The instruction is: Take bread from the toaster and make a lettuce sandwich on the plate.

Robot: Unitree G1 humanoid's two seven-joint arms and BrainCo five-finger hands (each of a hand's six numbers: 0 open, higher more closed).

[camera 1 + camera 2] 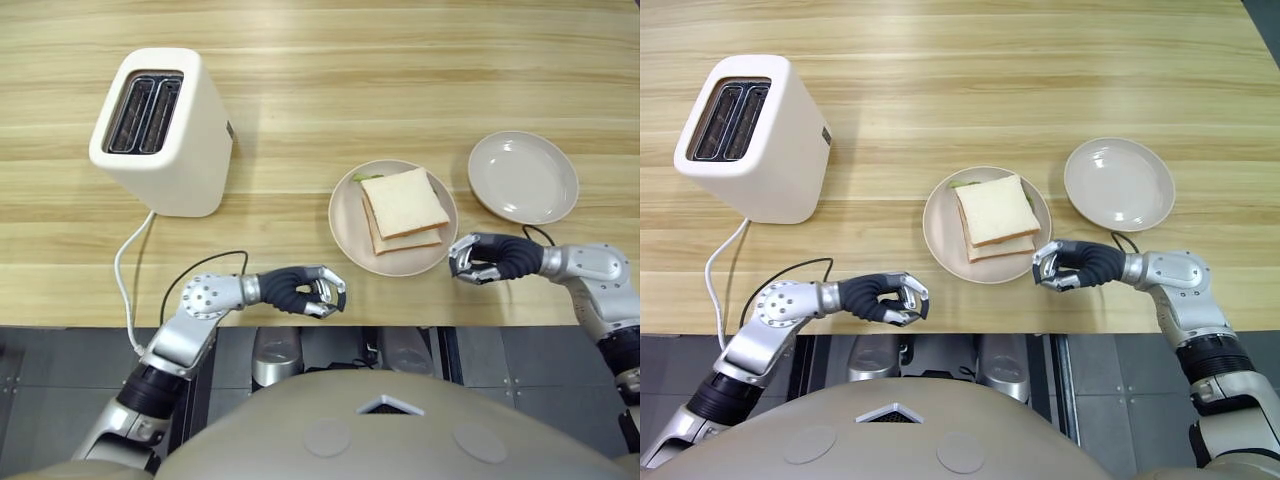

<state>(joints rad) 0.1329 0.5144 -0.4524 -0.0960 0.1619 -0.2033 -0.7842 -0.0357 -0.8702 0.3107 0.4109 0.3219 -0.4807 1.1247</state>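
A white toaster (165,130) stands at the table's left, both slots showing no bread. On the beige plate (346,225) in the middle lies a sandwich (403,207) of two white bread slices, with a sliver of green lettuce (361,177) peeking out at its far left corner. My left hand (305,291) moves above the table near its front edge, left of the plate, fingers curled and holding nothing. My right hand (480,259) is moving above the table just right of the plate's near rim, fingers curled, also holding nothing.
A second beige plate (522,177) with nothing on it sits at the right. The toaster's white cord (122,280) runs over the front edge of the table. A thin black cable (200,265) loops near my left wrist.
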